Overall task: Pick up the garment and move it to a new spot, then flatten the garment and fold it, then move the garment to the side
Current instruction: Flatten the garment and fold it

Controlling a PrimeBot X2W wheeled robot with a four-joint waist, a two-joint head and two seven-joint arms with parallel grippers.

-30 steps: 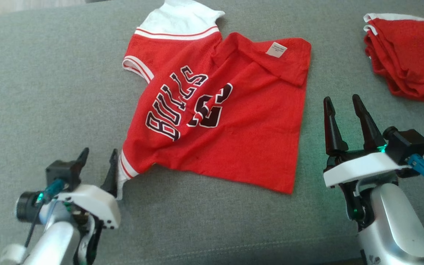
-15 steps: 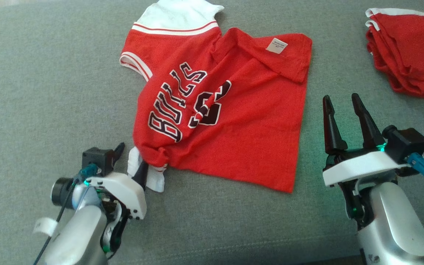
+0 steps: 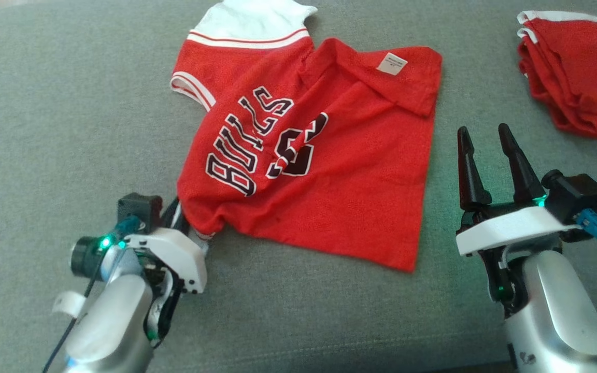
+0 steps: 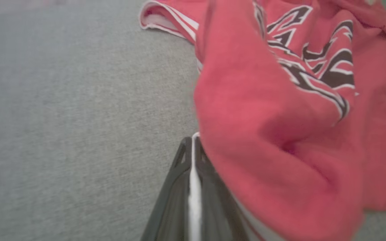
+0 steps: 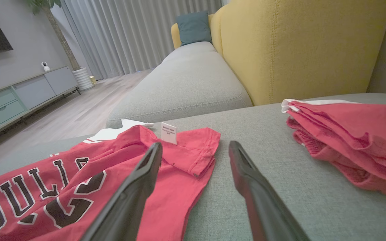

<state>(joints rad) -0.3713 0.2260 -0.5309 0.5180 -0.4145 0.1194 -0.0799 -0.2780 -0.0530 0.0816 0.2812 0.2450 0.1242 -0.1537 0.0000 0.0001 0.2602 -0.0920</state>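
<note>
Red mesh basketball jersey (image 3: 329,181) laid on grey fabric sofa (image 3: 44,129) | corner clamped in left gripper (image 4: 192,147) jaws | right gripper (image 3: 484,135) jaws set apart

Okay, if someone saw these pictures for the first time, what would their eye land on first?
First, the bright red mesh basketball jersey with black-and-white lettering, spread on the grey fabric sofa cushion. Next, the left gripper shut on its white-trimmed near-left corner, bunching the cloth. Then the folded red garment pile at far right, beyond the open right gripper.
</note>
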